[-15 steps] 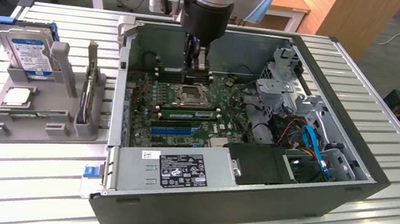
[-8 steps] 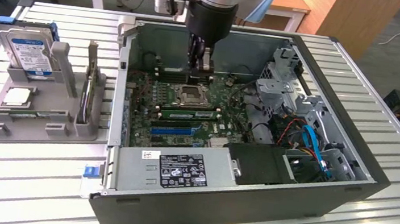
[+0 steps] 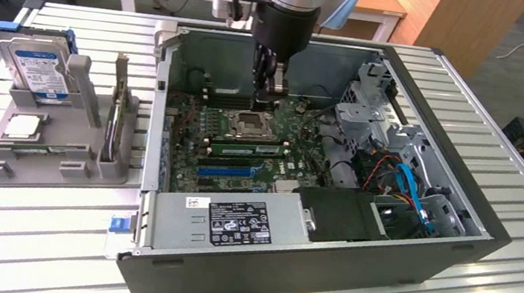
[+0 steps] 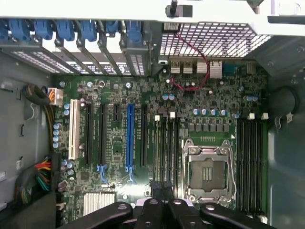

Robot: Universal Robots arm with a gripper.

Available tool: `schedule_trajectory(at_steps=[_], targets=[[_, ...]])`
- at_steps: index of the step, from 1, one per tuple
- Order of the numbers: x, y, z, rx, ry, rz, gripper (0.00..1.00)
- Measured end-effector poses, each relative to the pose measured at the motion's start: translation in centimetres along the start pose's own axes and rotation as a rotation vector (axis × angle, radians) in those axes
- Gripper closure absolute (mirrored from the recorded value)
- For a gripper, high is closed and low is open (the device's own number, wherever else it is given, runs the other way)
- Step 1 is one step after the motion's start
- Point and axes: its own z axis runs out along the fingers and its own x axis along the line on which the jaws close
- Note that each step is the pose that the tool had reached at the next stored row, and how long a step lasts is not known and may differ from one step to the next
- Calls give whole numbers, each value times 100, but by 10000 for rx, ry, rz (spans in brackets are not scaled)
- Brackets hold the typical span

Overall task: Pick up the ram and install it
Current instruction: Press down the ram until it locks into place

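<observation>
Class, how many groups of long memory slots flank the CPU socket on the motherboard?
2. One group sits between the CPU socket and the blue slot; the other group sits on the socket's opposite side, beside the case wall. None appears hidden.

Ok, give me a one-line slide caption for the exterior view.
Shut gripper held at the open computer case, high above the motherboard with the empty CPU socket.

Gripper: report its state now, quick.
Gripper: shut, high above the motherboard; whether it holds the ram cannot be told.
</observation>
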Motion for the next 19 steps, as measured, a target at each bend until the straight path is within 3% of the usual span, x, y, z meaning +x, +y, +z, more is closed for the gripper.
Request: schedule_trajectory(at_steps=[11,19], targets=[[-1,-118,-5,0,0,0,89],[-2,-139,-6,0,-1,-1,89]])
